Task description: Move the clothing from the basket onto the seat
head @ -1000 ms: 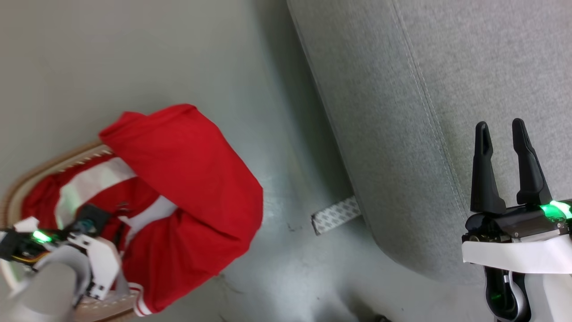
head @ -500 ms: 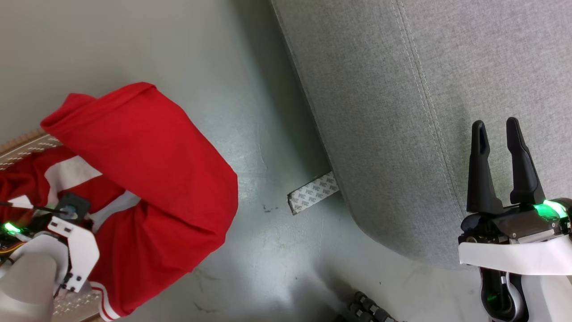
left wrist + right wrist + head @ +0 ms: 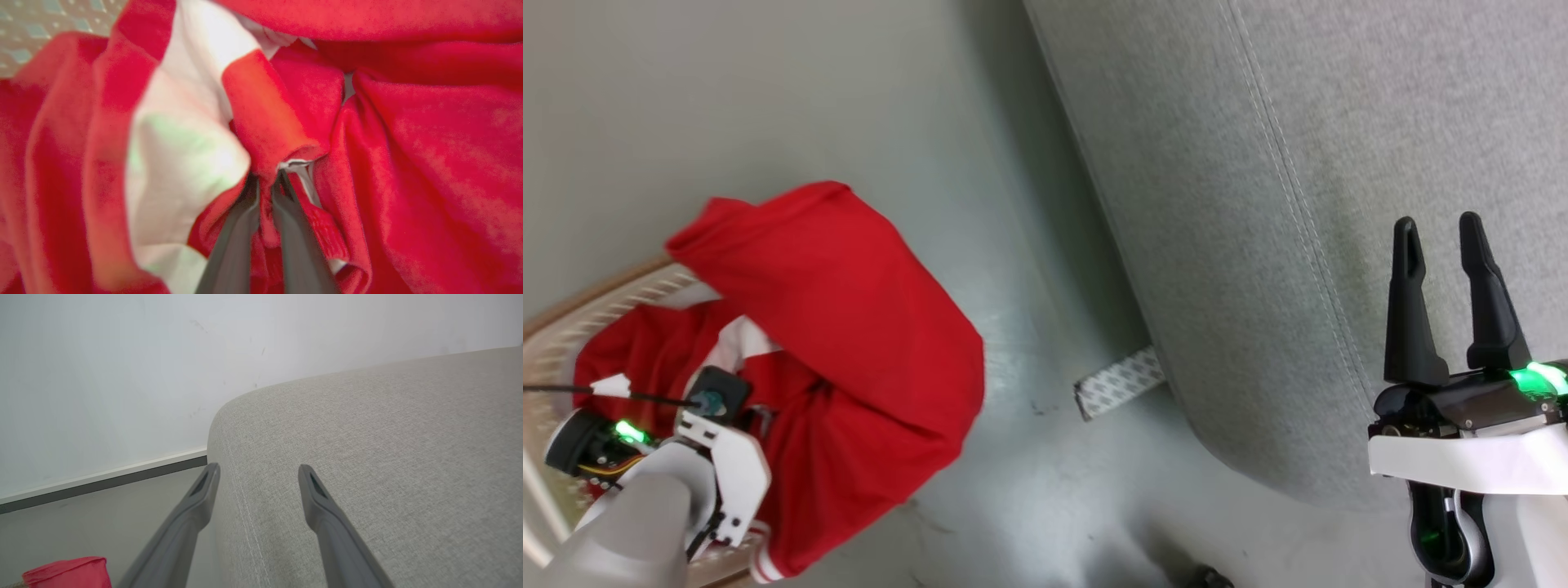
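Left wrist view: my left gripper (image 3: 267, 179) is pinched tight on a fold of the red clothing (image 3: 408, 163) — the cloth is bunched between its two fingers. The clothing lies in the basket (image 3: 600, 300), and one red piece hangs over the rim toward the floor (image 3: 1029, 490). My right gripper (image 3: 1441, 237) has its fingers apart — nothing in them — above the grey seat (image 3: 1258, 204).

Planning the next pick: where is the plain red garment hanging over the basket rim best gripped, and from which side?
Probably the plain red garment where it humps over the basket rim, coming from above: that ridge stands proud, while the rest hangs smooth outside.
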Controlling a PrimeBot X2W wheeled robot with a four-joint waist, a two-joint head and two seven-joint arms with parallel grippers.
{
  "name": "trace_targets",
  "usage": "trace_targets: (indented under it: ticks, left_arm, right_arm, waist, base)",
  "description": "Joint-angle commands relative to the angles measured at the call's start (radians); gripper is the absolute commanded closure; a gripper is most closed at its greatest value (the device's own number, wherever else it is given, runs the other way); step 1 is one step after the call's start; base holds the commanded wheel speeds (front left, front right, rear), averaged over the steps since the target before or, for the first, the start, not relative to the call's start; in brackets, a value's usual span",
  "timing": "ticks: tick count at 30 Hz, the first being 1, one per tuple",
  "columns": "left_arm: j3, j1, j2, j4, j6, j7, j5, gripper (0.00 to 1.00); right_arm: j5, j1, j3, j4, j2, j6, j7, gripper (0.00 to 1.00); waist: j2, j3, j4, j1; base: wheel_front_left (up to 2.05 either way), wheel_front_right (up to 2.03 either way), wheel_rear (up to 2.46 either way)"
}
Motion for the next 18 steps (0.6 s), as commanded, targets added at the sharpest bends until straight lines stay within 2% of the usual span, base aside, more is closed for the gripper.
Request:
trace_targets:
  ticks: [1, 5, 12, 18]
  left_arm:
    - [0.005, 0.007, -0.002, -0.001, 0.002, -0.011, -0.007, 1.00]
    - [0.022, 0.015, -0.036, -0.002, 0.015, -0.050, -0.040, 1.00]
    - [0.041, 0.060, -0.104, -0.050, 0.010, -0.076, -0.079, 1.00]
    - [0.074, 0.154, -0.144, -0.201, 0.007, -0.076, -0.116, 1.00]
  right_arm:
    - [-0.013, -0.010, -0.006, 0.003, -0.002, -0.002, 0.000, 0.00]
    - [-0.043, -0.009, -0.010, 0.015, -0.003, -0.002, 0.000, 0.00]
    - [-0.098, 0.005, -0.018, 0.050, -0.003, -0.002, 0.000, 0.00]
    - [-0.138, 0.052, -0.012, 0.100, -0.003, -0.002, 0.000, 0.00]
  waist:
    - [0.0000, -0.038, 0.034, -0.0001]
    - [0.0000, -0.097, 0.085, -0.0001]
    - [0.0000, -0.230, 0.178, -0.0001]
    - [0.0000, -0.402, 0.253, -0.0001]
  base:
    - [0.00, 0.00, 0.00]
    - [0.00, 0.00, 0.00]
    - [0.00, 0.00, 0.00]
    - [0.00, 0.00, 0.00]
